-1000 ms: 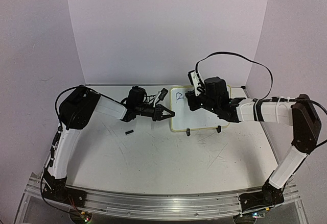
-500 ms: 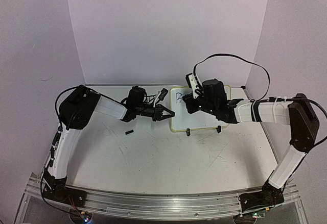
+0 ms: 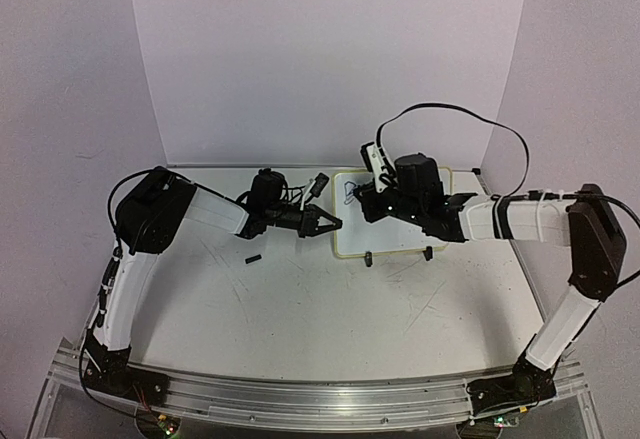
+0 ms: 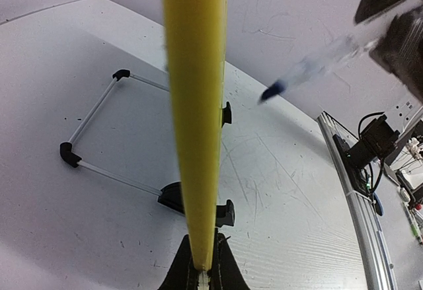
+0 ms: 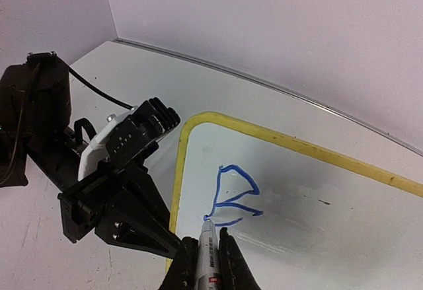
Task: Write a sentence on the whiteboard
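Tabletop [image 3: 300, 309], yellow-rimmed whiteboard [image 3: 392, 237], blue scribble [image 5: 234, 205], left tool [image 3: 328, 224] pinching rim [image 4: 195, 105], right tool [image 5: 208, 242] clenching marker [image 5: 209, 258]

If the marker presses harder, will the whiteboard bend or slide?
Probably stiff: the whiteboard shows no bend under the marker. Looks light, so likely to slide on the smooth table, but the left gripper clamps its yellow rim, probably holding it.

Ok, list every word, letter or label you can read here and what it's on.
Small white yellow-rimmed whiteboard: blue handwritten mark, one unfinished letter, perhaps "R" or "B"; no whole word.
Slim pale marker: tiny red print, too blurred to read.
Nothing else legible.
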Robot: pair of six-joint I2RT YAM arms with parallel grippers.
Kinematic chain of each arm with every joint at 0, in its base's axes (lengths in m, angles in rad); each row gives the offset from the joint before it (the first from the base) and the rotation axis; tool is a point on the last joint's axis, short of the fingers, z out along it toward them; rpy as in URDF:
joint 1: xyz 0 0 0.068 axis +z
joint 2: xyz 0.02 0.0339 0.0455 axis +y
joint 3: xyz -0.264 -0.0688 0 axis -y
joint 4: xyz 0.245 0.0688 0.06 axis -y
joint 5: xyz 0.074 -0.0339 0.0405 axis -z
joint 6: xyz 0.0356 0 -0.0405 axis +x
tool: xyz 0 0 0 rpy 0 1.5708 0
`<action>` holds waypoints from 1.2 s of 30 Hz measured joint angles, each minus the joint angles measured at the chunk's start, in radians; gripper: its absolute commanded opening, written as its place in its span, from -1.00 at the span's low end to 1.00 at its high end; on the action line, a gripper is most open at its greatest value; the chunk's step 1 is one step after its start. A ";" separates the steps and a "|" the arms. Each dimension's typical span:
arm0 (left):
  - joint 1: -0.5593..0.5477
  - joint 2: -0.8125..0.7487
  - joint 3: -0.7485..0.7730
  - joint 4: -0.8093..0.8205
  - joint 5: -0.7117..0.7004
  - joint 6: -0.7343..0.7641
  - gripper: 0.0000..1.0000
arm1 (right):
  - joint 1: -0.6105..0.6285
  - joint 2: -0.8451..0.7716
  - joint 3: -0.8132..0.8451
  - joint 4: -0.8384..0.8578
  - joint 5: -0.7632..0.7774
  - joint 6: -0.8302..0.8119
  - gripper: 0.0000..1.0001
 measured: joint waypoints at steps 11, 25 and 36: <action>-0.001 0.000 0.000 0.000 0.000 0.006 -1.00 | -0.025 -0.171 -0.048 0.024 0.006 -0.013 -1.00; -0.009 -0.012 0.000 -0.019 -0.018 0.038 -1.00 | -0.056 -0.130 -0.045 0.008 -0.093 -0.085 -1.00; -0.010 -0.013 0.000 -0.021 -0.017 0.047 -1.00 | -0.057 -0.107 -0.041 -0.031 -0.103 -0.079 -1.00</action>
